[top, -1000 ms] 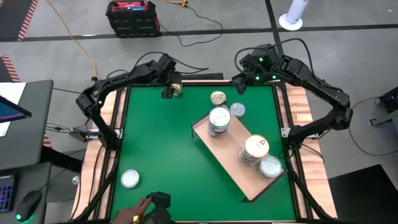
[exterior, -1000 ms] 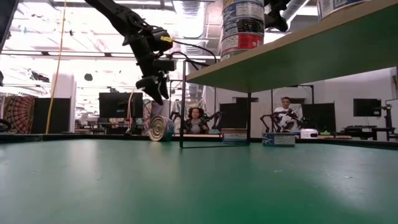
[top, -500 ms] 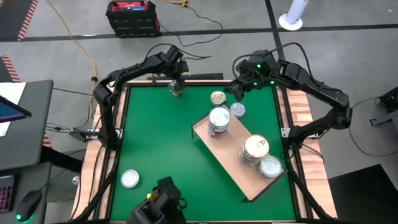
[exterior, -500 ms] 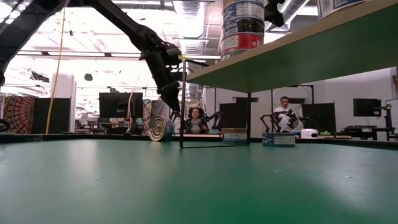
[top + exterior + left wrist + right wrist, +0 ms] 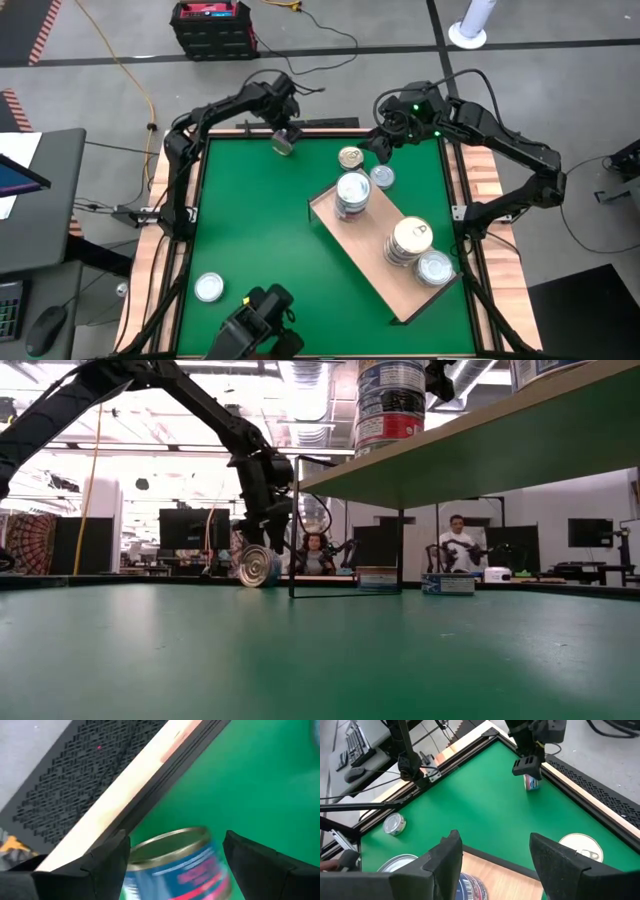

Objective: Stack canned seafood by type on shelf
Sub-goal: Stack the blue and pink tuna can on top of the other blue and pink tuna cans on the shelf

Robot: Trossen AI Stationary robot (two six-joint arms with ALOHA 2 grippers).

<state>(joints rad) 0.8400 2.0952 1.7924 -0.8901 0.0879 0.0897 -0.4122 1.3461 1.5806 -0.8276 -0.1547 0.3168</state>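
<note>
green matting covers the tabletop, and near its 12 o'clock edge the left tool hangs with fingers spread wide on either side of a blue-labelled tin lying on its side, fingers not closed on it in the left wrist view. toward 3 o'clock the light-wood shelf lies slantwise with two stacks of tins and a single tin on it, two more tins off its 12 o'clock end and one lone tin near 7 o'clock. right tool hovers open and empty near those two tins, around 1 o'clock.
</note>
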